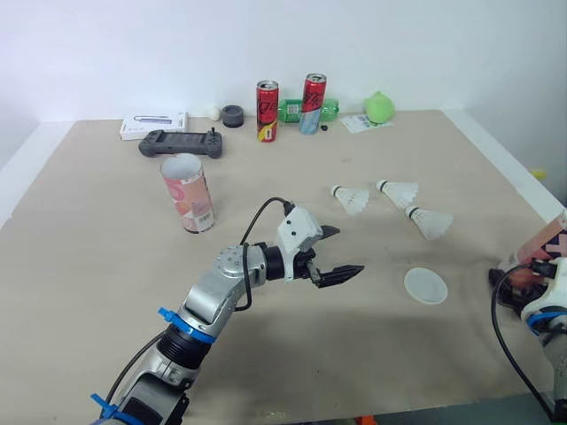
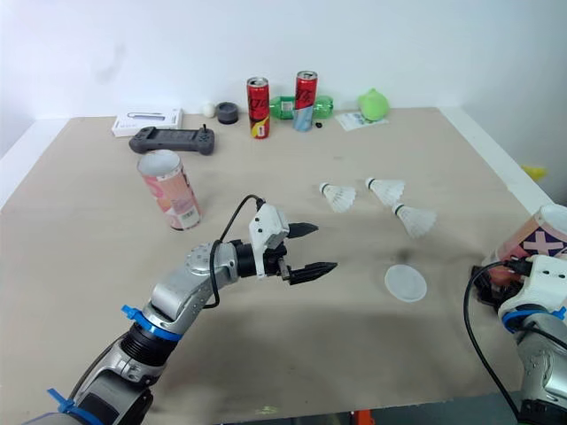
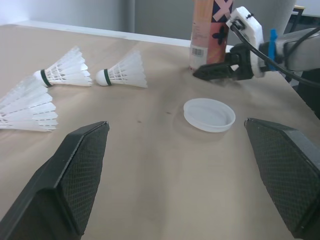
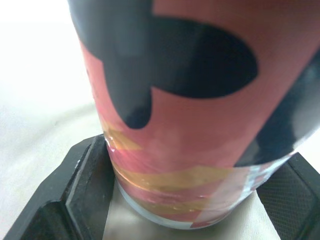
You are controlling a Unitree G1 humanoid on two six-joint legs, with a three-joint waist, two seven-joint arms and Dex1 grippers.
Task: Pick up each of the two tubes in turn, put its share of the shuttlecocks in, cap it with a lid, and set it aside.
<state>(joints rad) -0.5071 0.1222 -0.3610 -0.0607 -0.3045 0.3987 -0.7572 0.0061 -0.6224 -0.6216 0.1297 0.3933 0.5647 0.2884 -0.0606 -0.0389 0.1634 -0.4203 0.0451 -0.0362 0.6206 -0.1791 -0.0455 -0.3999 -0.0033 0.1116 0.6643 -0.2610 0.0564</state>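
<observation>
Early: right gripper [image 3: 216,73] clamps near-right tube [image 2: 540,234]; left gripper [image 1: 347,251] wide open, empty. Three shuttlecocks [image 1: 353,198] and lid [image 1: 425,285] loose mid-table; far-left tube [image 1: 188,193] stands uncapped

A broad table [image 1: 89,266] with a matte beige top spreads across the room. A pale white strip [image 1: 496,144] borders it on the left and right sides. Behind its far edge rises a plain white wall [image 1: 266,44] — bare and evenly lit, and the shadows on the tabletop are soft.
</observation>
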